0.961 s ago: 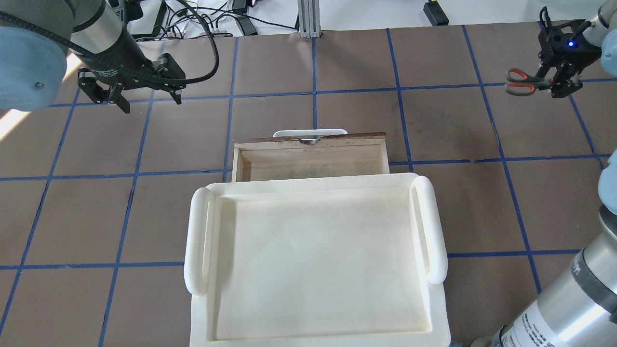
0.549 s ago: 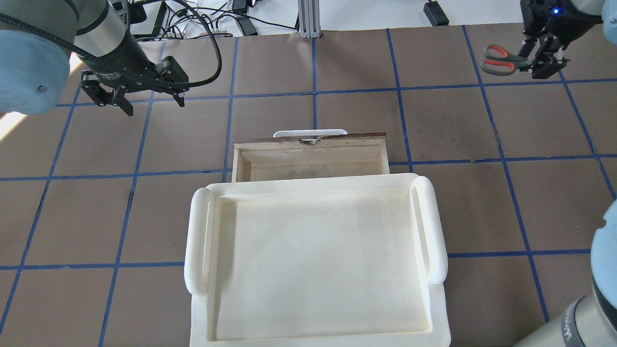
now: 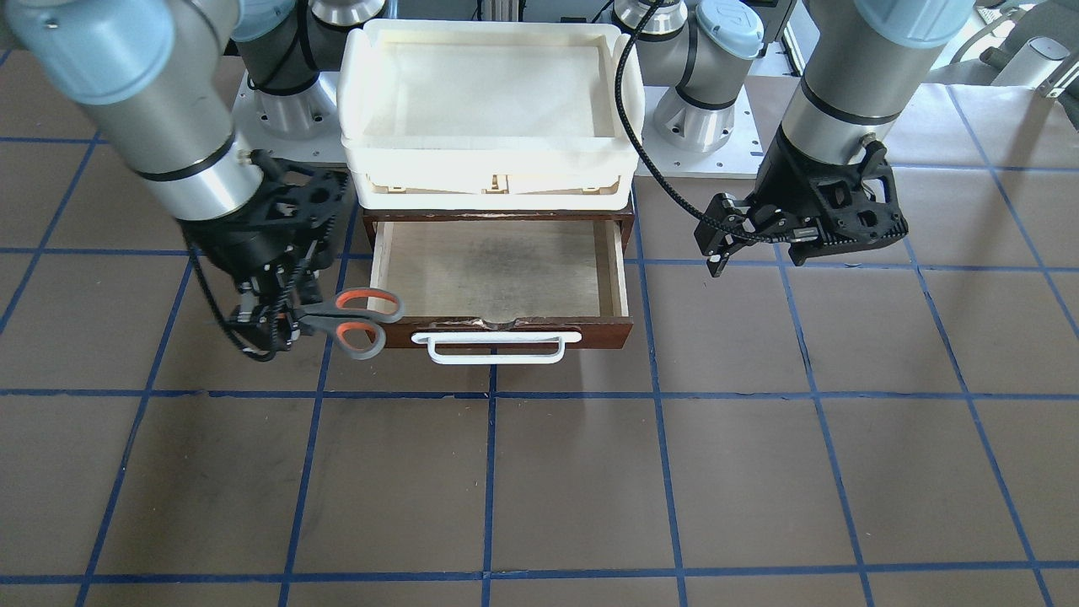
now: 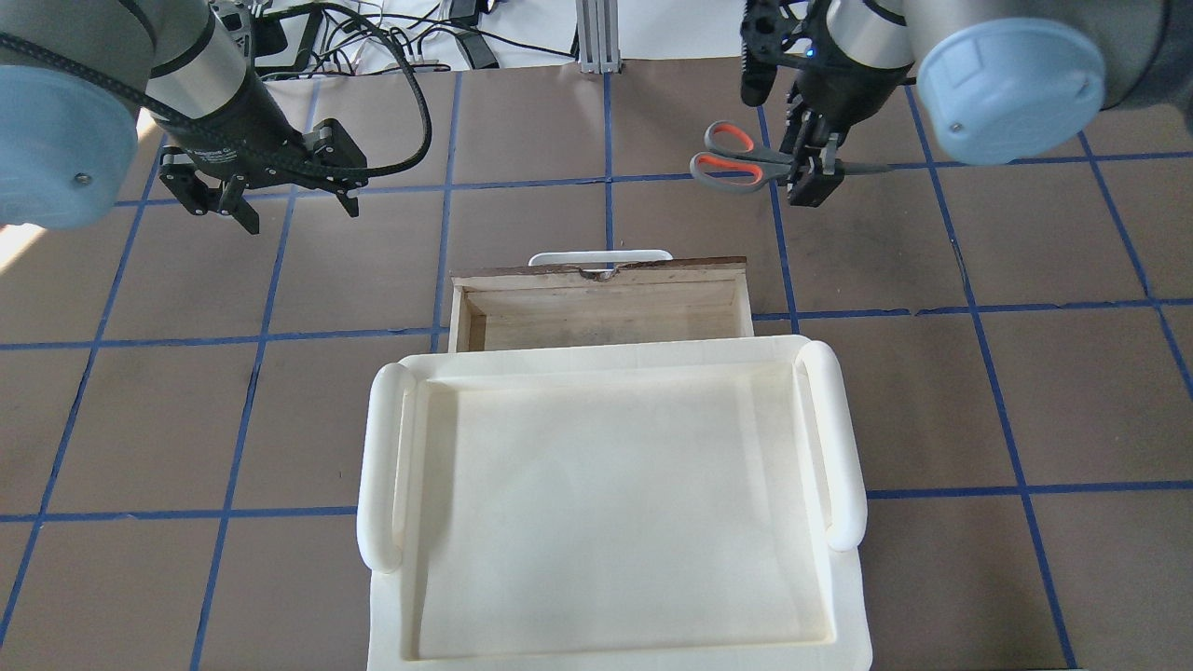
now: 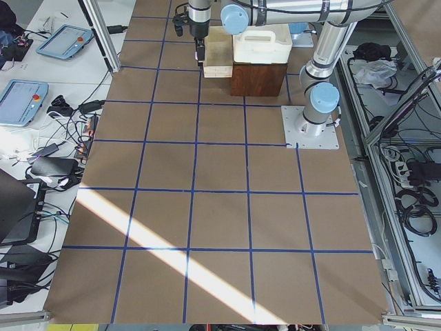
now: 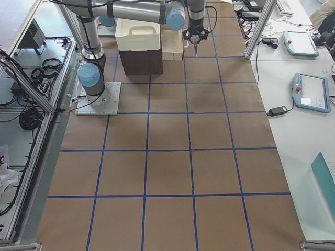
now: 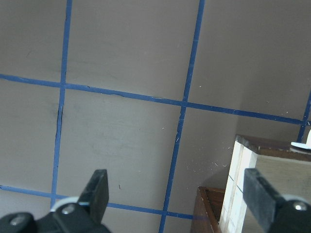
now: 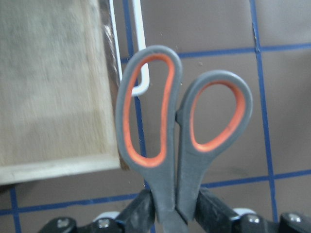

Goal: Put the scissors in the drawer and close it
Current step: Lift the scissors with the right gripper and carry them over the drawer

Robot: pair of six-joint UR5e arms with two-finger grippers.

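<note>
Right gripper pinches the scissors by the blades and holds them level above the bench. The orange-lined loops point toward the bench's left end, and from the front they overlap the front right corner of the drawer. The drawer stands pulled open mid-bench, with its white bar handle toward the operators' edge. Left gripper hangs spread wide off the drawer's left side, gripping nothing. A cream tray sits above the drawer.
</note>
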